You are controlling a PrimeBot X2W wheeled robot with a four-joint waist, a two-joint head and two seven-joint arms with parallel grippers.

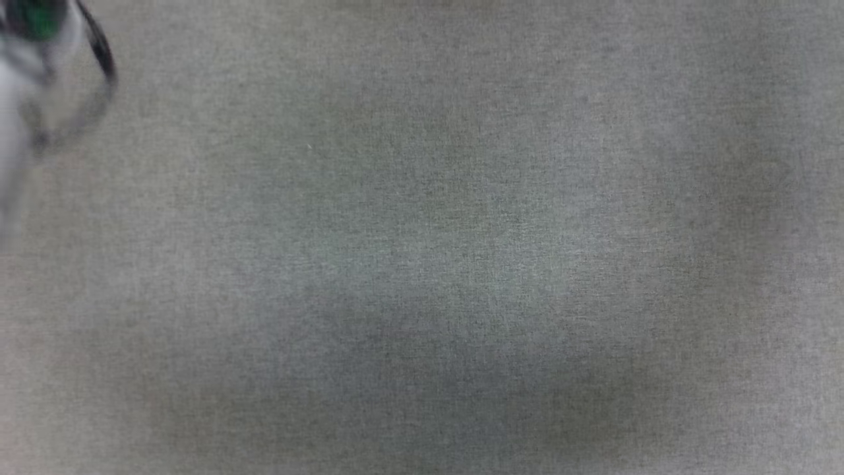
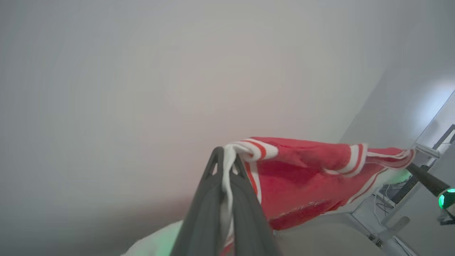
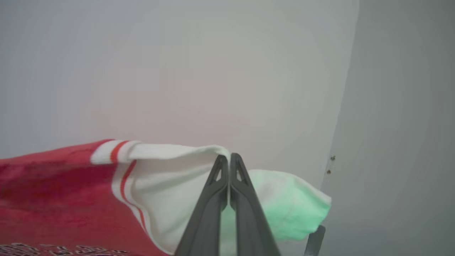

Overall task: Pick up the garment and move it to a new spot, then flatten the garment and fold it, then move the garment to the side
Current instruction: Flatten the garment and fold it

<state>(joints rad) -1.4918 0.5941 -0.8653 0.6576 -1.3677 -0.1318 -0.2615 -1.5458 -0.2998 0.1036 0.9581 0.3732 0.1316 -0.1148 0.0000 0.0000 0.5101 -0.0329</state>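
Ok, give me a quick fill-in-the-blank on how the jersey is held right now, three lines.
1. The left gripper is ____ on the garment.
2. The cloth pinched by the right gripper is ____ in colour.
3. The garment's main body is ____.
Missing words: shut; white; red.

Grey cloth surface [image 1: 461, 264], blurred arm [image 1: 14, 105]

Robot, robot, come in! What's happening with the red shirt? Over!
Left end effector shut on jersey. Right end effector shut on its white sleeve. Jersey spread between them. Grey surface in head view.
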